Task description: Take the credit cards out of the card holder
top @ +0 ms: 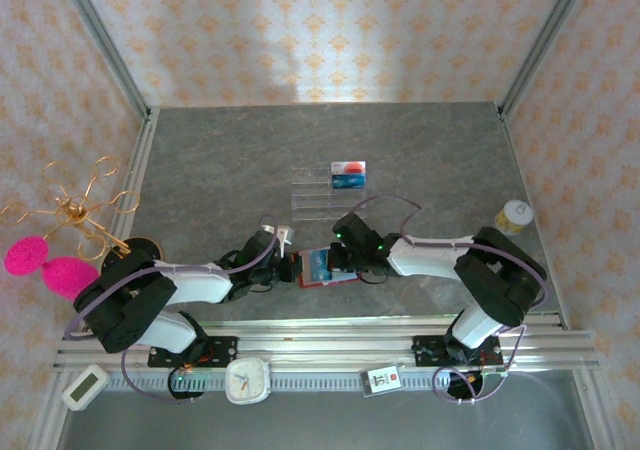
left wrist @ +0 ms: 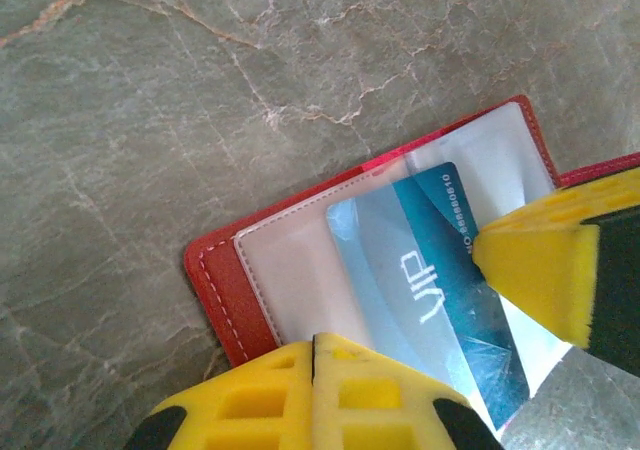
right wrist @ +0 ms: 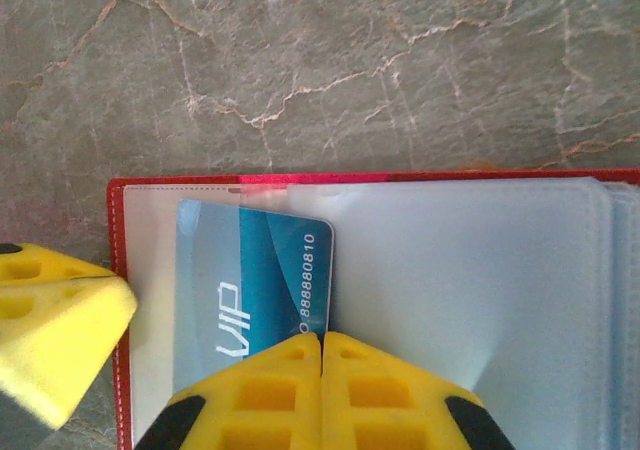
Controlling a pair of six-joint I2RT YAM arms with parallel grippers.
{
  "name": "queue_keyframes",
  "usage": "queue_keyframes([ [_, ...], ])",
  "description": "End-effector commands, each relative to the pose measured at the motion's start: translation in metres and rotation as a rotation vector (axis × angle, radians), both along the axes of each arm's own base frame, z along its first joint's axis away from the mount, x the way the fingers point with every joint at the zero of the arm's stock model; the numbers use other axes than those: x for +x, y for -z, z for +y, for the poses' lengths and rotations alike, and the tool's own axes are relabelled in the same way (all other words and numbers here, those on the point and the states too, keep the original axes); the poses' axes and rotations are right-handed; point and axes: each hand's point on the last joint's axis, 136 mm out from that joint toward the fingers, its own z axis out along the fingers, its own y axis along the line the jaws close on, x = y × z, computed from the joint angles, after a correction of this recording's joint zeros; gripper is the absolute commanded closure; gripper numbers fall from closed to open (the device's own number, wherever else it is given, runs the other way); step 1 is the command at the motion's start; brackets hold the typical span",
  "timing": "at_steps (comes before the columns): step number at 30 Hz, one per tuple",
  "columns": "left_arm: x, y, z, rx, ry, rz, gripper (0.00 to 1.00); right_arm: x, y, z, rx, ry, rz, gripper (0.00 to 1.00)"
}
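Observation:
The card holder [top: 318, 267] is a small red wallet lying open on the table between both arms, its clear sleeves up. A blue credit card marked VIP [right wrist: 260, 260] sticks partway out of a sleeve. My right gripper [right wrist: 321, 342] is shut on that card's edge. My left gripper [left wrist: 315, 342] is shut, its tips resting on the near edge of the card holder [left wrist: 225, 290] by a pale sleeve. The blue card [left wrist: 440, 270] lies between the two grippers. Two more credit cards [top: 348, 174], one pale with a red mark and one blue, lie further back.
A clear acrylic stepped rack [top: 318, 198] stands just behind the card holder at mid-table. A white-capped yellow bottle [top: 515, 216] is at the right edge. A gold wire stand [top: 85, 210] and pink puffs [top: 45, 263] are at the left. A clock [top: 247, 380] sits on the front rail.

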Motion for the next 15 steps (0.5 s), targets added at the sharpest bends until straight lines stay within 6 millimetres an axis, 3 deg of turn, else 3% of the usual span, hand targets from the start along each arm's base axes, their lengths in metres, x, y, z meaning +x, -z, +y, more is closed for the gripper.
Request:
queue_keyframes([
  [1,0.005,-0.022,-0.008,-0.024,0.029,-0.052,1.00,-0.003,0.004,-0.011,-0.041,0.017,0.000,1.00],
  [3,0.003,-0.035,-0.022,-0.052,0.062,-0.084,1.00,-0.003,0.003,-0.010,-0.033,0.012,-0.001,1.00],
  [5,0.001,-0.034,-0.030,-0.039,0.080,-0.081,1.00,-0.003,0.002,-0.009,-0.027,0.010,-0.004,1.00],
  [14,-0.004,0.011,-0.021,0.059,0.066,0.016,1.00,-0.007,0.003,-0.008,-0.003,0.006,0.009,1.00],
  [15,-0.005,0.015,-0.020,0.074,0.065,0.026,1.00,-0.007,0.004,-0.008,0.005,0.004,0.018,0.96],
])
